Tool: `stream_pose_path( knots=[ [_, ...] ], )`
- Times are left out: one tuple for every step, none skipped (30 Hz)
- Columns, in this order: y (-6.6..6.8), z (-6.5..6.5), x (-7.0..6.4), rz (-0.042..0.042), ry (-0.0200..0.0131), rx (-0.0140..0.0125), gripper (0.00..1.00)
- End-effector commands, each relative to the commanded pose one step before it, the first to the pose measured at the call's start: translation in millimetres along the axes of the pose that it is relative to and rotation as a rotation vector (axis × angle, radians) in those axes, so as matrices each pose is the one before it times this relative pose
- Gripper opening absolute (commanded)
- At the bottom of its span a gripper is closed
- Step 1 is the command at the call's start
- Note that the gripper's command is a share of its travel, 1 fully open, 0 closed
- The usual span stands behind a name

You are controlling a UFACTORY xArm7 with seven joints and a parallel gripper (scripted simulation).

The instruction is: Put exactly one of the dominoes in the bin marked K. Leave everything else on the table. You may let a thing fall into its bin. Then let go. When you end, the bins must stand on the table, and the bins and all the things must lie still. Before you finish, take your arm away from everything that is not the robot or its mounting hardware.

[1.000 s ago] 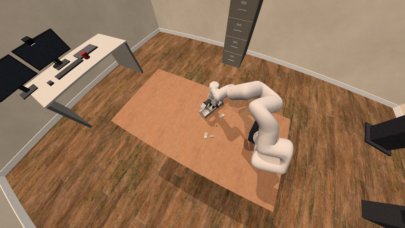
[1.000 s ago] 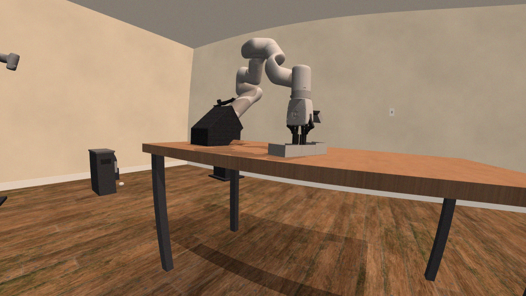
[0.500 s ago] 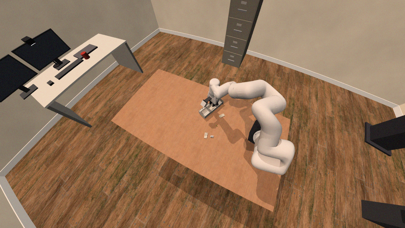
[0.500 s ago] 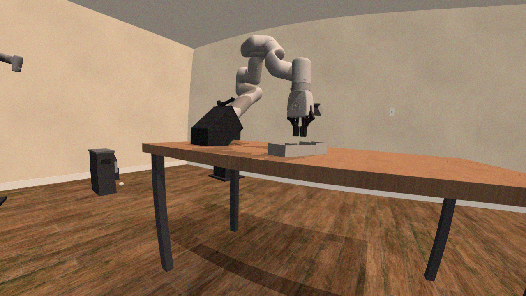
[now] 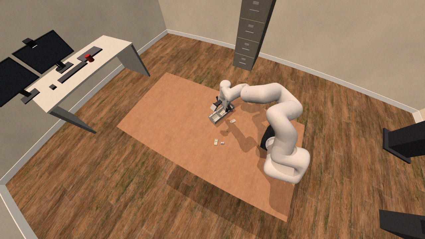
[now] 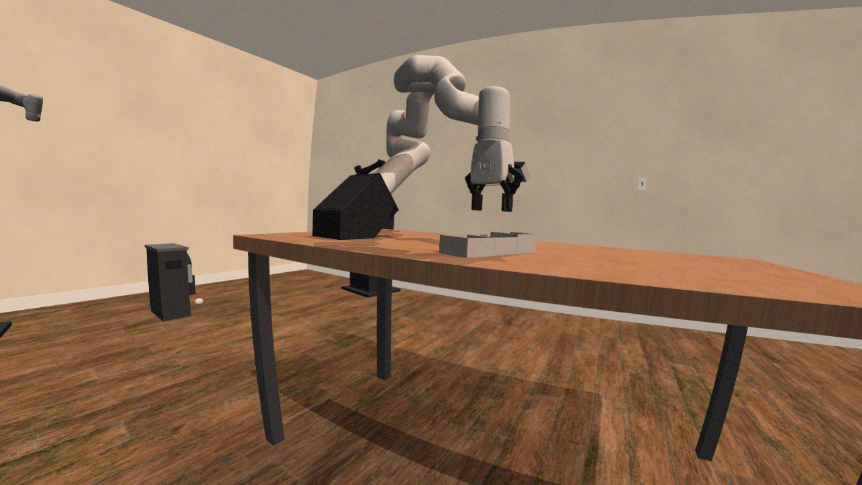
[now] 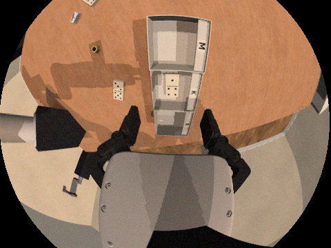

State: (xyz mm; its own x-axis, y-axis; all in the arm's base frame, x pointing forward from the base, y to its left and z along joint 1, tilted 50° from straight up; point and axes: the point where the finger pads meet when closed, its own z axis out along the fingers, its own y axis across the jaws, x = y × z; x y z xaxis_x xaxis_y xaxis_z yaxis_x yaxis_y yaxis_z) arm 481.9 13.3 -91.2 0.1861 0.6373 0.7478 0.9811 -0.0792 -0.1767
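Observation:
A row of grey bins stands on the table; it also shows in the exterior view and the top view. The middle bin, marked K, holds one white domino lying flat. The far, larger bin is marked M and looks empty. My gripper is open and empty, raised well above the bins. A second domino lies on the table left of the bins.
A small white block and a small yellow ring lie on the table left of the bins. A dark house-shaped box stands at the table's far end by my arm's base. The table edge runs close behind the bins.

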Motion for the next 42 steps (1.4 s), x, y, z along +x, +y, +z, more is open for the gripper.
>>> stream_pose_path(
  knots=[
    [1.15,-24.24,-0.43,0.00028,-0.0014,-0.00419,1.0],
    [0.0,-4.0,0.0,0.0,0.0,0.0,1.0],
    [0.0,-4.0,0.0,0.0,0.0,0.0,1.0],
    [0.0,-4.0,0.0,0.0,0.0,0.0,1.0],
    [0.0,-4.0,0.0,0.0,0.0,0.0,1.0],
    [0.0,-4.0,0.0,0.0,0.0,0.0,1.0],
    [0.0,0.0,0.0,0.0,0.0,0.0,1.0],
    [0.0,0.0,0.0,0.0,0.0,0.0,1.0],
    [0.03,-4.01,-0.01,0.0,0.0,0.00001,1.0],
    [0.0,-4.0,0.0,0.0,0.0,0.0,1.0],
    [0.0,-4.0,0.0,0.0,0.0,0.0,1.0],
    [0.0,-4.0,0.0,0.0,0.0,0.0,1.0],
    [0.0,-4.0,0.0,0.0,0.0,0.0,1.0],
    [0.0,-4.0,0.0,0.0,0.0,0.0,1.0],
    [0.0,-4.0,0.0,0.0,0.0,0.0,1.0],
    [0.0,-4.0,0.0,0.0,0.0,0.0,1.0],
    [0.0,-4.0,0.0,0.0,0.0,0.0,1.0],
    [0.0,-4.0,0.0,0.0,0.0,0.0,1.0],
    [0.0,-4.0,0.0,0.0,0.0,0.0,1.0],
    [0.0,-4.0,0.0,0.0,0.0,0.0,1.0],
    [0.0,-4.0,0.0,0.0,0.0,0.0,1.0],
    [0.0,-4.0,0.0,0.0,0.0,0.0,1.0],
    [0.0,-4.0,0.0,0.0,0.0,0.0,1.0],
    [0.0,0.0,0.0,0.0,0.0,0.0,1.0],
    [0.0,0.0,0.0,0.0,0.0,0.0,1.0],
    [0.04,-4.01,-0.01,0.0,0.0,0.00001,1.0],
    [0.0,-4.0,0.0,0.0,0.0,0.0,1.0],
    [0.0,-3.04,0.0,0.0,0.0,0.0,1.0],
    [0.01,0.0,0.0,0.0,0.0,0.0,1.0],
    [0.01,0.0,0.0,0.0,0.0,0.0,1.0],
    [0.01,0.0,0.0,0.0,0.0,0.0,1.0],
    [0.01,0.0,0.0,0.0,0.0,0.0,1.0],
    [0.0,0.0,0.0,0.0,0.0,0.0,1.0],
    [0.0,0.0,0.0,0.0,0.0,0.0,1.0],
    [-0.04,0.05,0.01,0.0,-0.00001,-0.00003,1.0],
    [0.01,-0.02,0.0,0.0,0.0,0.00001,1.0],
    [0.01,-0.01,0.0,0.0,0.0,0.00001,1.0],
    [0.0,-0.01,0.0,0.0,0.0,0.0,1.0],
    [0.0,-0.01,0.0,0.0,0.0,0.0,1.0],
    [0.0,0.0,0.0,0.0,0.0,0.0,1.0],
    [0.0,0.0,0.0,0.0,0.0,0.0,1.0],
    [0.0,0.0,0.0,0.0,0.0,0.0,1.0]
  ],
)
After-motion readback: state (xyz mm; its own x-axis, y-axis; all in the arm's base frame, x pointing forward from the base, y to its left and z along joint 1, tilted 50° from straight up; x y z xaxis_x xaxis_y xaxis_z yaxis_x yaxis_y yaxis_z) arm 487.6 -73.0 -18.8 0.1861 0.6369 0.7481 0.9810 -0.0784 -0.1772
